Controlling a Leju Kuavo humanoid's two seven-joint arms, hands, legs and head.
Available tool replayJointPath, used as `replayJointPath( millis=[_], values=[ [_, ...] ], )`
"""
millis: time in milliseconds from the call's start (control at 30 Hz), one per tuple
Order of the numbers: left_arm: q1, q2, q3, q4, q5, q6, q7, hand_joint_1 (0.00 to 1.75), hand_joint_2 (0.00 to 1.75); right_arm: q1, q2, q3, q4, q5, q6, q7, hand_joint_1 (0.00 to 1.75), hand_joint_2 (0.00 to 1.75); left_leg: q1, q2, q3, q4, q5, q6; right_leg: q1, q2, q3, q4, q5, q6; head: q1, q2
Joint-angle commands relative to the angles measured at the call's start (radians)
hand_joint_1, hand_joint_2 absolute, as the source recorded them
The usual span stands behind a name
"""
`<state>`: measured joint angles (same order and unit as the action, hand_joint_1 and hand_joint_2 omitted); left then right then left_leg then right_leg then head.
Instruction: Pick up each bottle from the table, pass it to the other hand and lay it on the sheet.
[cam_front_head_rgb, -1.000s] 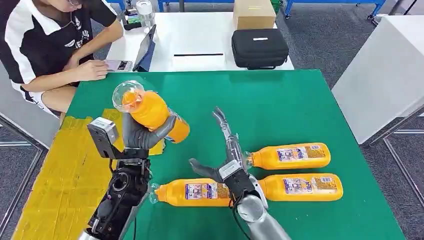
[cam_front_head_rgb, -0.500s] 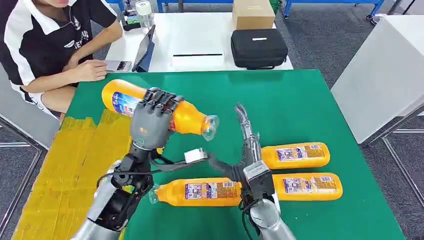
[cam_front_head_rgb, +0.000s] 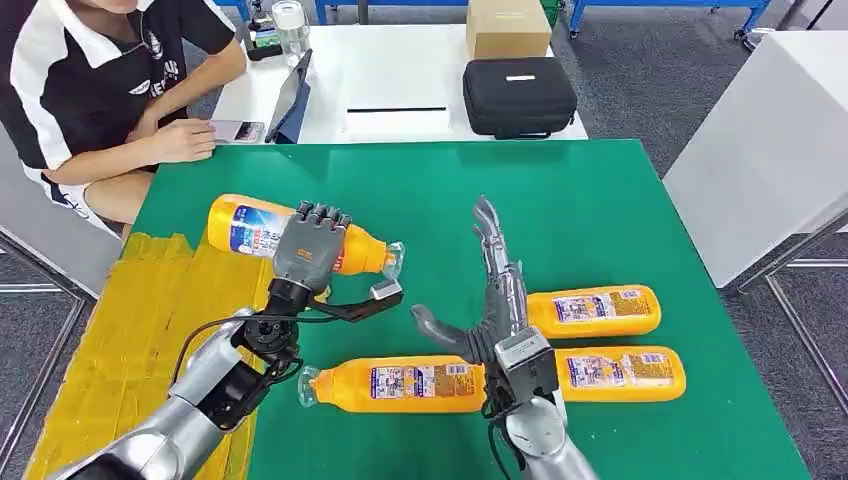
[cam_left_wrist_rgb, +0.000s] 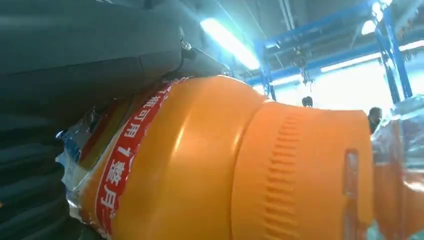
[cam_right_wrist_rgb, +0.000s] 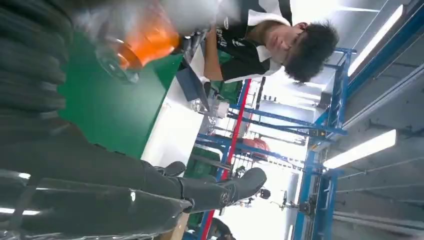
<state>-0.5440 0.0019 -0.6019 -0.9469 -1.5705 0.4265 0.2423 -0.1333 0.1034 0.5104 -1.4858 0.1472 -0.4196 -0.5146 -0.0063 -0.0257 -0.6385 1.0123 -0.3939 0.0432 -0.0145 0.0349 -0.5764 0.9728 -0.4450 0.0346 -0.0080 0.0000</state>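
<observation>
My left hand (cam_front_head_rgb: 312, 245) grips an orange juice bottle (cam_front_head_rgb: 245, 227) around its middle, holding it level with its clear neck (cam_front_head_rgb: 393, 258) pointing toward my right hand. The bottle's base hangs over the edge of the yellow sheet (cam_front_head_rgb: 120, 340). Up close, the left wrist view shows the bottle (cam_left_wrist_rgb: 225, 165) under the dark fingers (cam_left_wrist_rgb: 75, 60). My right hand (cam_front_head_rgb: 492, 295) stands open with straight fingers, a little apart from the bottle neck (cam_right_wrist_rgb: 135, 45). Three more orange bottles lie on the green table (cam_front_head_rgb: 560, 200): one (cam_front_head_rgb: 395, 385) in front of me, two (cam_front_head_rgb: 595, 310) (cam_front_head_rgb: 615, 372) to the right.
A person (cam_front_head_rgb: 90, 90) sits at the far left corner, hand by a phone (cam_front_head_rgb: 237, 130). Behind the green table a white table (cam_front_head_rgb: 400, 70) carries a black case (cam_front_head_rgb: 518, 95), a cardboard box (cam_front_head_rgb: 507, 27) and a tablet (cam_front_head_rgb: 290, 97). Another white table (cam_front_head_rgb: 770, 140) stands at the right.
My left hand turned the bottle from neck-toward-me to lying level, then lowered it and drew it left toward the sheet. My right hand stayed open and shifted slightly right.
</observation>
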Motion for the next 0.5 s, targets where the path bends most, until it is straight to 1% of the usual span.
replayJointPath(
  millis=[33,167,200,267,367,400,433,500],
  values=[
    [-0.095,-0.016,0.013,0.255,0.000,-0.047,-0.023,1.75,1.75,-0.004,-0.009,-0.010,-0.003,0.018,-0.007,0.004,0.00,1.75,0.001,0.002,0.006,0.000,-0.002,-0.003,0.002,-0.004,0.006,-0.001,-0.002,-0.002,0.000,0.000],
    [-0.127,-0.039,0.074,0.357,0.000,-0.054,-0.022,1.75,1.75,0.000,0.000,-0.017,-0.008,0.037,0.003,0.024,0.00,1.75,0.001,0.001,0.003,0.000,-0.001,-0.003,0.002,-0.003,0.004,-0.001,-0.001,-0.002,0.000,0.000],
    [-0.131,-0.039,0.076,0.368,0.000,-0.046,-0.024,1.75,1.75,0.001,0.002,-0.019,-0.009,0.040,0.005,0.026,0.00,1.75,0.002,0.001,0.005,0.000,-0.002,-0.004,0.002,-0.004,0.006,-0.001,-0.002,-0.002,0.000,0.000],
    [-0.134,-0.043,0.089,0.383,0.000,-0.047,-0.023,1.75,1.75,0.002,0.004,-0.021,-0.011,0.044,0.009,0.028,0.00,1.75,0.001,0.001,0.002,0.000,-0.001,-0.002,0.002,-0.003,0.003,0.000,-0.001,-0.001,0.000,0.000],
    [-0.132,-0.040,0.158,0.416,0.000,-0.052,-0.003,1.75,1.75,-0.001,0.010,-0.025,-0.006,0.058,0.024,0.036,0.00,1.75,0.002,0.002,0.006,0.000,-0.003,-0.003,0.002,-0.003,0.006,-0.001,-0.002,-0.002,0.000,0.000],
    [-0.133,-0.038,0.191,0.433,0.000,-0.043,0.005,1.75,1.75,0.001,0.012,-0.029,-0.006,0.064,0.027,0.037,0.00,1.75,0.001,0.002,0.002,0.000,-0.001,-0.002,0.001,-0.001,0.002,0.000,-0.001,-0.001,0.000,0.000],
    [-0.135,-0.035,0.206,0.446,0.000,-0.034,0.006,1.75,1.75,0.004,0.012,-0.033,-0.007,0.068,0.027,0.038,0.00,1.75,0.002,0.003,0.004,0.000,-0.002,-0.003,0.002,-0.001,0.004,-0.001,-0.001,-0.001,0.000,0.000],
    [-0.136,-0.032,0.227,0.458,0.000,-0.025,0.004,1.75,1.75,0.008,0.012,-0.036,-0.010,0.073,0.028,0.038,0.00,1.75,0.001,0.002,0.002,0.000,-0.001,-0.002,0.001,-0.001,0.002,0.000,0.000,-0.001,0.000,0.000]
  ],
)
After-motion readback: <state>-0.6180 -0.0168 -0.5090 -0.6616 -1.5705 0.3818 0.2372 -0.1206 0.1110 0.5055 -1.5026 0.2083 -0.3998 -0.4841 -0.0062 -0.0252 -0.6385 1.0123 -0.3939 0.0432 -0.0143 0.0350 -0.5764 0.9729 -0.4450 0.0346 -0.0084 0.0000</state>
